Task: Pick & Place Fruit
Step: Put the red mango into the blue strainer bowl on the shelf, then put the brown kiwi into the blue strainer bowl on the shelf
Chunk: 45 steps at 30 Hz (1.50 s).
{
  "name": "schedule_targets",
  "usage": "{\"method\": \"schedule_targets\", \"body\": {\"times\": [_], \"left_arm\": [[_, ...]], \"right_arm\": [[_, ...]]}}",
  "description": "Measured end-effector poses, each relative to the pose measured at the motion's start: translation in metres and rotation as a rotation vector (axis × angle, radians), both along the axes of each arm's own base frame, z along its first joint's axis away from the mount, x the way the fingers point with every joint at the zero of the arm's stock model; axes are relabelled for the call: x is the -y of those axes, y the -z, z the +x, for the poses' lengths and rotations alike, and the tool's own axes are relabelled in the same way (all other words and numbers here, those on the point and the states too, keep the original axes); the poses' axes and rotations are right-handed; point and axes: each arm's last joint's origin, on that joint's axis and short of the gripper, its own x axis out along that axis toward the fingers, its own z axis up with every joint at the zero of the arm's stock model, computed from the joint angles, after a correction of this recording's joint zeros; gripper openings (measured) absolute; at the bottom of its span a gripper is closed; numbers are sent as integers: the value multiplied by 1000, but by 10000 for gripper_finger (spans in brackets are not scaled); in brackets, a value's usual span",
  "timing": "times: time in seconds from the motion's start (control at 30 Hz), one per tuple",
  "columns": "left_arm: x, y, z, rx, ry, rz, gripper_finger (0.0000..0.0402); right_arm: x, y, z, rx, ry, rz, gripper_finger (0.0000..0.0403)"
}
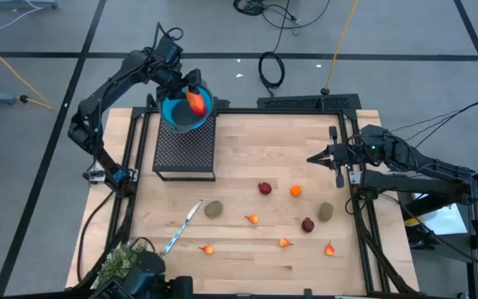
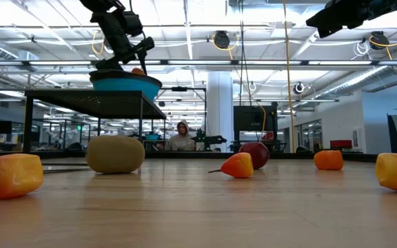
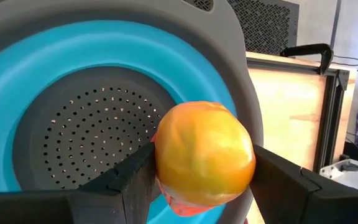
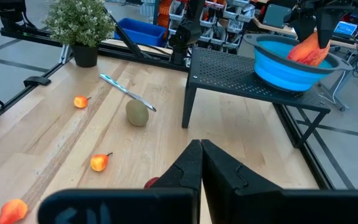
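Fruit: long, glossy red-orange plastic piece [image 1: 195, 101], yellowing at one end, hanging over the blue bowl [image 1: 175, 113], upper left.
Left gripper [image 3: 201, 171]: clamping it.
Right gripper [image 1: 312, 159]: waiting closed, right side.

Olive ovals [image 1: 213, 209]: 2. Dark red balls [image 1: 265, 188]: 2. Small orange bits [image 1: 295, 191]: 5. Long red-orange piece [image 1: 195, 101]: 1.
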Motion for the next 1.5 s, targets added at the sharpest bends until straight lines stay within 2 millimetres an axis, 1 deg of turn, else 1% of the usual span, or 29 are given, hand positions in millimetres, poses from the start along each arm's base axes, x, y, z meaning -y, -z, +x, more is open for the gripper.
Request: {"method": "schedule_targets", "body": {"times": [0.6,0.7,0.8,1.07,1.17,1.23,1.33,1.4,1.5], "left_arm": [[-1,0,-1,-32,-8,28,230],[-1,0,-1,-33,-9,29,235],[0,0,0,-33,-7,30,257],[0,0,0,-32,-7,29,346],[0,-1,-2,-18,9,28,368],[1,-6,-6,-2,36,45,379],[10,-18,-13,19,48,88,390],[18,-26,-15,24,88,135,392],[38,-41,-14,45,173,206,392]], "right_arm": [[0,0,0,0,0,0,0],[0,0,0,0,0,0,0],[0,0,0,0,0,0,0],[0,0,0,0,0,0,0],[0,0,0,1,0,0,0],[0,0,0,0,0,1,0],[0,0,0,0,1,0,0],[0,0,0,0,1,0,0],[0,0,0,0,2,0,0]]}}
